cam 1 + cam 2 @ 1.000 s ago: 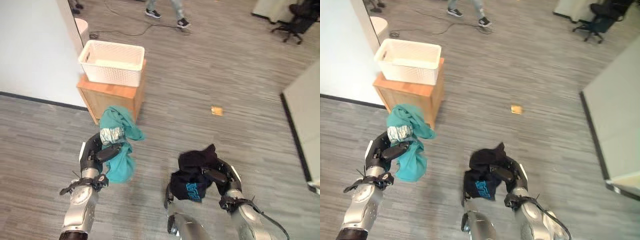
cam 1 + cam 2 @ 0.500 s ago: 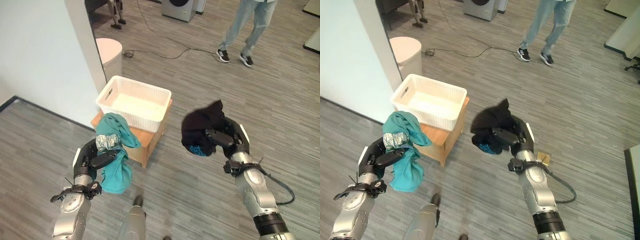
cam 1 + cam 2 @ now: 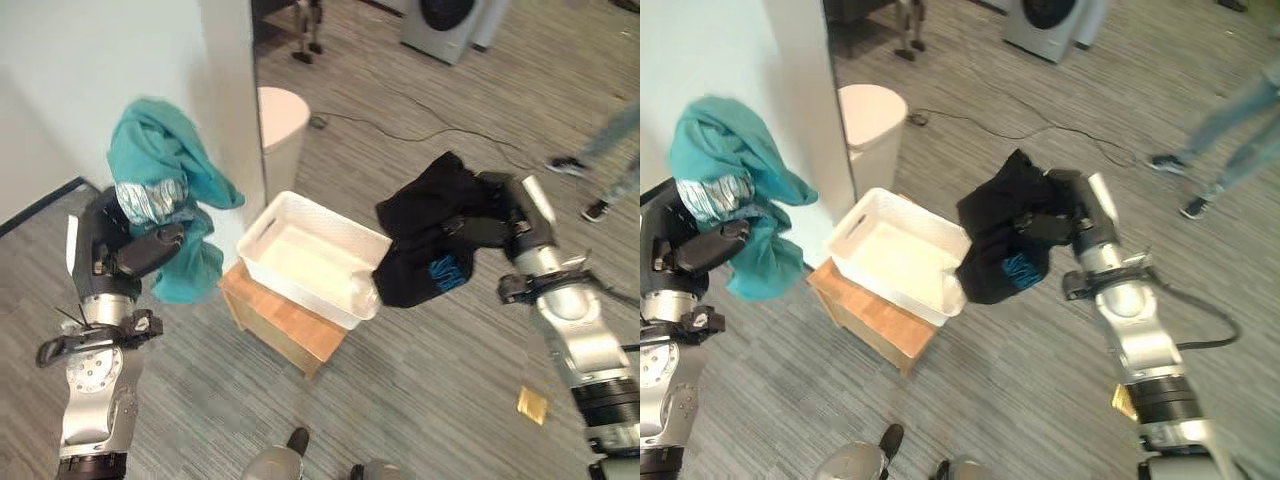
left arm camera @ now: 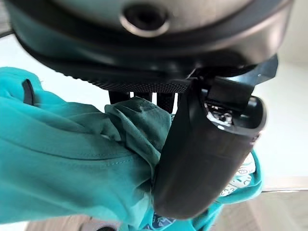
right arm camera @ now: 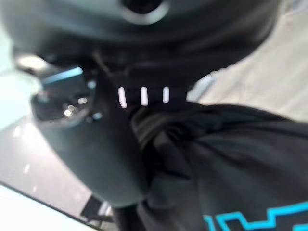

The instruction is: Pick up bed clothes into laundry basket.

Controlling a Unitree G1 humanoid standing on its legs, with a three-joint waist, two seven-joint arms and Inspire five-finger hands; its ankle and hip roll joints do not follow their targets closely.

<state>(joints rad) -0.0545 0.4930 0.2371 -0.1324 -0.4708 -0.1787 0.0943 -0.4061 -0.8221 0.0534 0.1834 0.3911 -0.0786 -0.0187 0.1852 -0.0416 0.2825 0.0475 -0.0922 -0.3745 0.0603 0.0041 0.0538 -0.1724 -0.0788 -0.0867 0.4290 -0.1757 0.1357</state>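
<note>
Left hand [image 3: 125, 255] clutches crumpled teal cloth [image 3: 165, 195]; right hand [image 3: 500, 215] grips bunched black garment [image 3: 425, 240].

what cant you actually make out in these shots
- Left hand: in the left eye view the teal garment covers its fingers; only the thumb shows.
- Right hand: the black garment hides its fingertips in the right eye view.
- Laundry basket: its right end sits behind the hanging black garment.
- Wooden stand: its top is mostly covered by the basket.
- Person: blurred, cut off by the frame edge.
</note>
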